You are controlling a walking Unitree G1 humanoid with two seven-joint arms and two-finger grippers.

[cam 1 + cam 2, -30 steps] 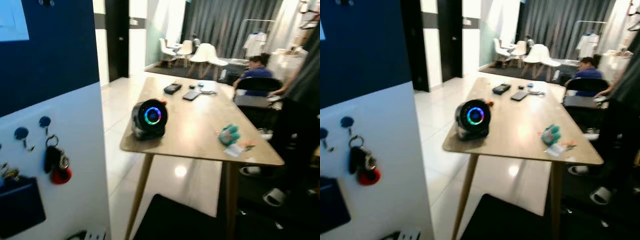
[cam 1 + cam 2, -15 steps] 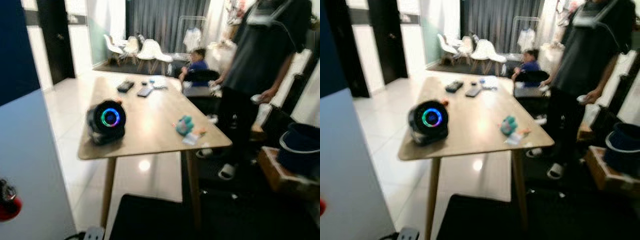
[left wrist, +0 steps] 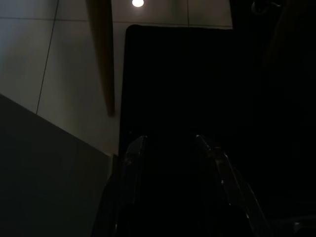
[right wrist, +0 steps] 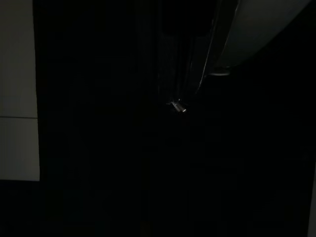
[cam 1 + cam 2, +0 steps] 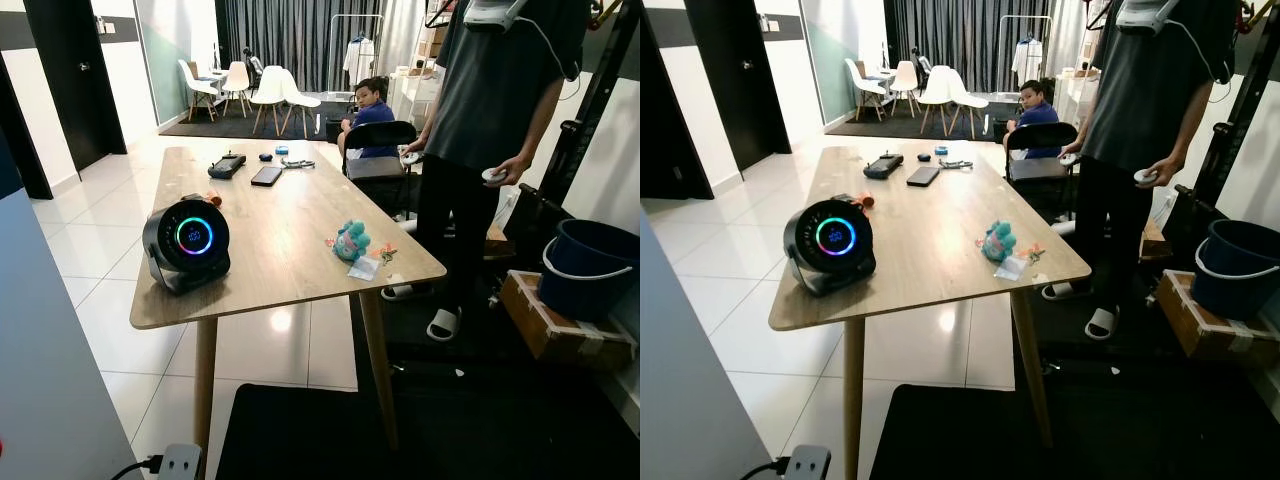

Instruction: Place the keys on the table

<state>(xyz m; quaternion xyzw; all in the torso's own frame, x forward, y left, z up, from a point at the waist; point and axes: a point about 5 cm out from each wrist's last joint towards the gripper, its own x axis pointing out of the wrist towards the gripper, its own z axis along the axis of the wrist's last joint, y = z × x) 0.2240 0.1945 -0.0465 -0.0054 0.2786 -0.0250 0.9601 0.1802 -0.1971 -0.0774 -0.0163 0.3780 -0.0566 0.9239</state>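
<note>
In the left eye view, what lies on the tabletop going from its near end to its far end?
Round black speaker with glowing ring → teal plush toy → dark phone → black controller, all on the wooden table.

Round black speaker (image 5: 187, 243) glowing with a colour ring near the front left edge, small orange thing (image 5: 214, 200) just behind it. Teal plush toy (image 5: 351, 241) toward the right edge, clear wrapper (image 5: 364, 267) beside it. Far end: black controller (image 5: 227, 165), dark phone (image 5: 266, 176). A person (image 5: 495, 130) stands at the right, white controller (image 5: 493, 175) in hand. Another person (image 5: 371, 108) sits beyond. Navy bucket (image 5: 592, 268) sits on a cardboard box (image 5: 556, 327). Black mat (image 5: 420, 425) on the floor, white chairs (image 5: 260, 88) far back.
</note>
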